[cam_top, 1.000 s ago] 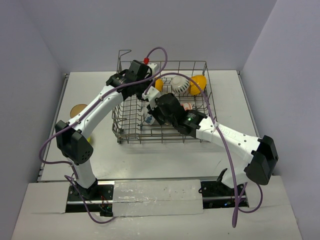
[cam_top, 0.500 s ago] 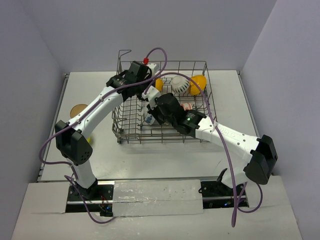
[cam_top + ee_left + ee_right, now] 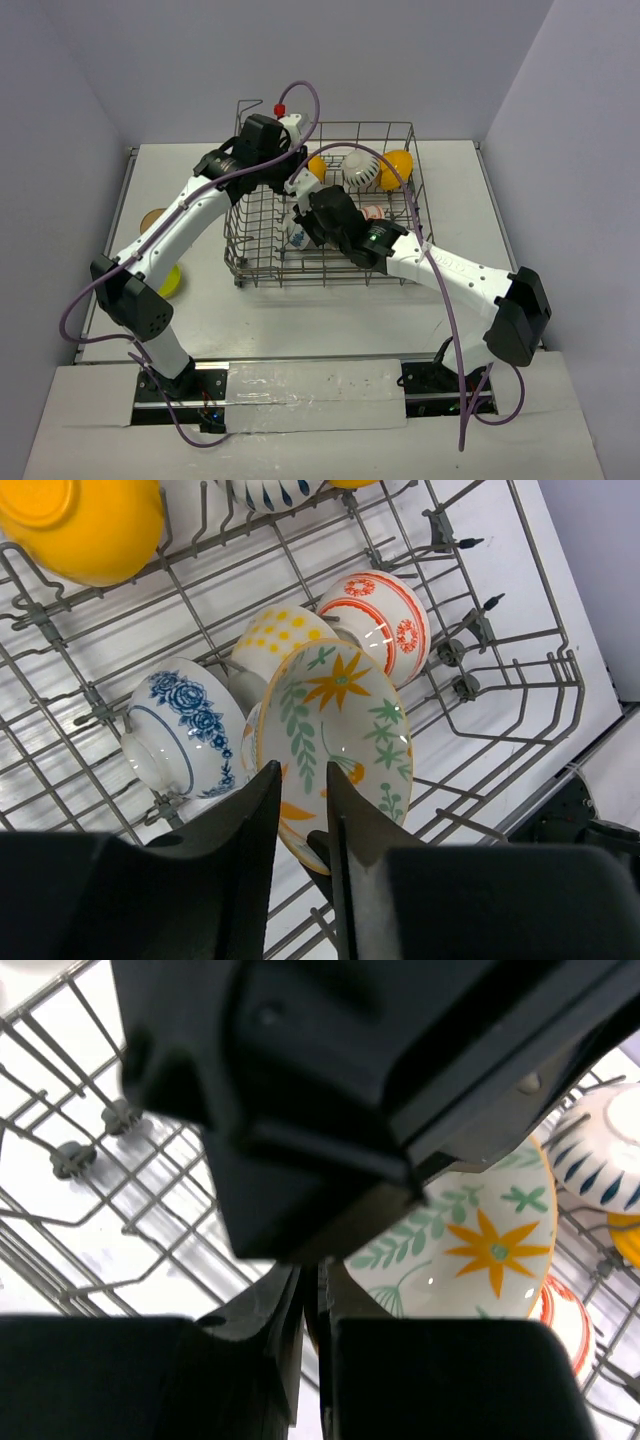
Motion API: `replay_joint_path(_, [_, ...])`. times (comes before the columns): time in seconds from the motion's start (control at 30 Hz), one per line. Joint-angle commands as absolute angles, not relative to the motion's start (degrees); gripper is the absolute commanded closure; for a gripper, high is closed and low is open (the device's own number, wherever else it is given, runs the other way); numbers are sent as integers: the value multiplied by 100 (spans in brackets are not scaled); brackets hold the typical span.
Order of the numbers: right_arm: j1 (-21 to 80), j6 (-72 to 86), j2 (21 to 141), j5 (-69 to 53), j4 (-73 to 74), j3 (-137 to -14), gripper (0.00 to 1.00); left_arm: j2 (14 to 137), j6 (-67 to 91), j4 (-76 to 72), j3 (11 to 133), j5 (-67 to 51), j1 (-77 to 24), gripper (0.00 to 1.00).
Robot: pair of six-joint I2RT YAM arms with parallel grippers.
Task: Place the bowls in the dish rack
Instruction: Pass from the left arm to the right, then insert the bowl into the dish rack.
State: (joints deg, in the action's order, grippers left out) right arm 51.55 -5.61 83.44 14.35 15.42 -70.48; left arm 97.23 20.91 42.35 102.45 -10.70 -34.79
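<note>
The dish rack (image 3: 270,270) sits toward the far side of the surface (image 3: 330,320), and most of the bowls are already inside it. Near the rack's middle a floral bowl (image 3: 340,740), white with an orange flower and green leaves, stands on edge among the tines. The right end effector (image 3: 310,1295) has its fingers drawn almost together, and the bowl's rim runs into the thin slit between them, so it appears pinched on that rim. Just beside the floral bowl, toward the rack's left side, a blue-flowered bowl (image 3: 185,730) leans on its side. A yellow-dotted bowl (image 3: 275,640) lies directly behind the floral bowl, and a red-and-white bowl (image 3: 385,620) touches the dotted one. Along the rack's far row an orange-yellow bowl (image 3: 90,525), a white striped bowl (image 3: 362,172) and a second orange-yellow bowl (image 3: 397,165) stand side by side. The left end effector (image 3: 304,800) hangs above the rack's middle, near the floral bowl. Its fingers show only a narrow gap with nothing between them. Outside the rack, to its left on the surface, a tan bowl (image 3: 152,218) and a greenish-yellow bowl (image 3: 168,282) are each partly hidden by the left arm, the greenish-yellow one closer to the rack's near-left corner.
</note>
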Motion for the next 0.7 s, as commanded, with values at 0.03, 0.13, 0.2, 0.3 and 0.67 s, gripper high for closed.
replay_joint_path(0.03, [5133, -571, 8376, 1591, 1415, -7084, 100, 9404, 2197, 3894, 10266, -1485, -3551, 69])
replay_joint_path(0.13, [5142, -580, 8394, 1591, 1424, -7084, 100, 9404, 2189, 3911, 10274, -1363, -3551, 65])
replay_joint_path(0.2, [5142, -571, 8385, 1600, 1424, -7075, 100, 9369, 2188, 3894, 10257, -1266, -3551, 63])
replay_joint_path(0.3, [5150, -571, 8359, 1626, 1476, -7075, 100, 9360, 2215, 3858, 10239, -1030, -3542, 60])
replay_joint_path(0.67, [5273, -536, 7814, 1687, 1828, -7110, 100, 9387, 2417, 3630, 10107, -580, -3138, 56])
